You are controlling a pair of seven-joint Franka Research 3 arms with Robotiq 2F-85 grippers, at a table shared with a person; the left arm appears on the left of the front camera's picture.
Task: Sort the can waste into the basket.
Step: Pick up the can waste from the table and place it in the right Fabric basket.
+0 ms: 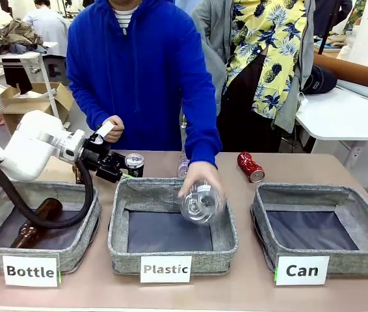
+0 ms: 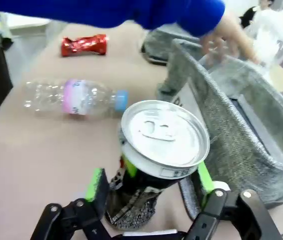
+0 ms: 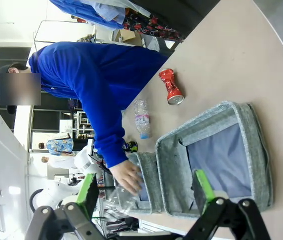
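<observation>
Currently the left gripper (image 2: 151, 180) clamps the upright black-and-silver can (image 2: 164, 135) — the "Can" basket (image 1: 356, 260) lies well right, beyond the "Plastic" basket (image 1: 120, 250); right gripper (image 3: 144, 191) gapes empty.

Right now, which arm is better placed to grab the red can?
Right. The right pincer is open and faces the Can basket, with the red can just beyond it; the left pincer is busy around the black can.

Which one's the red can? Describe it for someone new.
Find the right-hand basket labelled Can. Just behind its far left corner, on bare table, lies the red can. It alone is shiny red and crushed; the bottle nearby is clear plastic.
</observation>
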